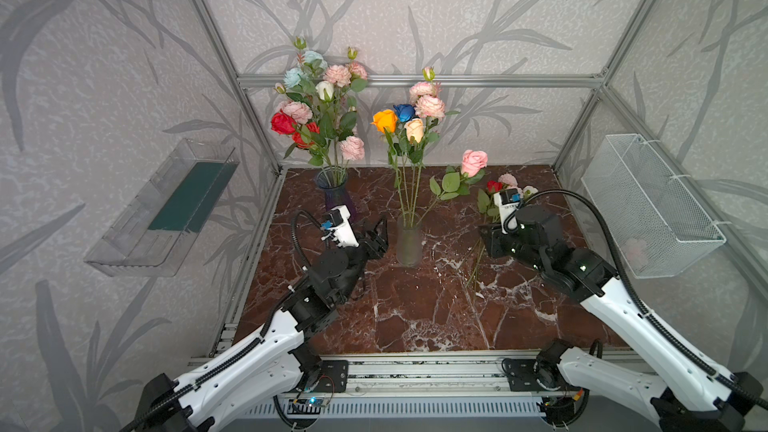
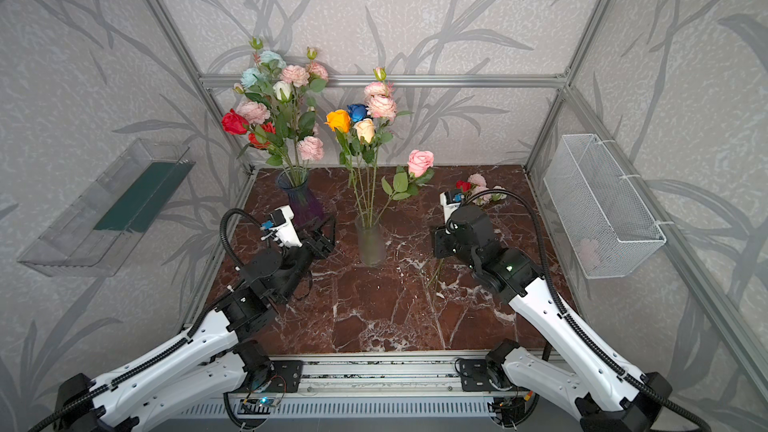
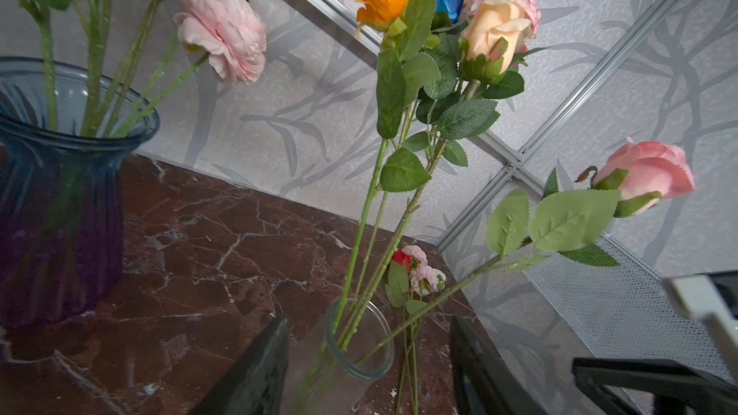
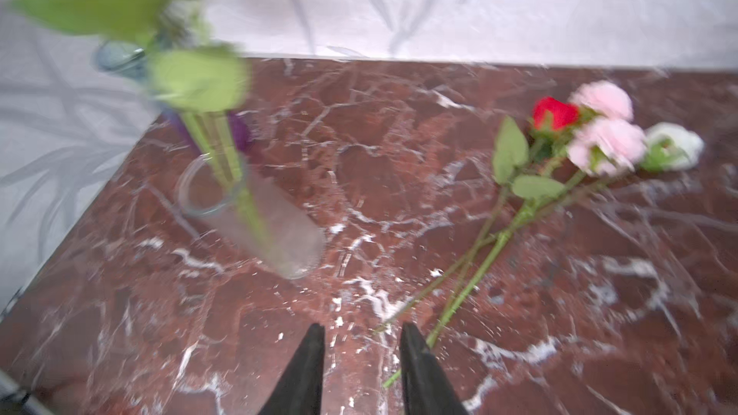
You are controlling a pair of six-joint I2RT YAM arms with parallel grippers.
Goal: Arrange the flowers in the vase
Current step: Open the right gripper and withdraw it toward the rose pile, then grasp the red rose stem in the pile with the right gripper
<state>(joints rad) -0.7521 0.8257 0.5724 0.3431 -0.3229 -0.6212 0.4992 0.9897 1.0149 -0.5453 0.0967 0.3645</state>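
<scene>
Several loose flowers (image 4: 599, 141) are seen lying on the table (image 4: 379, 145), well apart from the clear vase (image 1: 409, 243), in which several stems are already stood, as in the blue vase (image 1: 332, 191) behind it. The right gripper (image 4: 363, 327) is poised well above the table, its jaws narrowly parted with nothing between them; the cut ends of the stems (image 4: 479, 261) lie below it. The left gripper (image 3: 367, 321) is spread wide, with the clear vase framed between its fingers; contact cannot be told. The flowers are judged light, with thin, stiff, slippery stems and soft, crushable heads. A hold low on one bare stem, below the leaves, is advised.
</scene>
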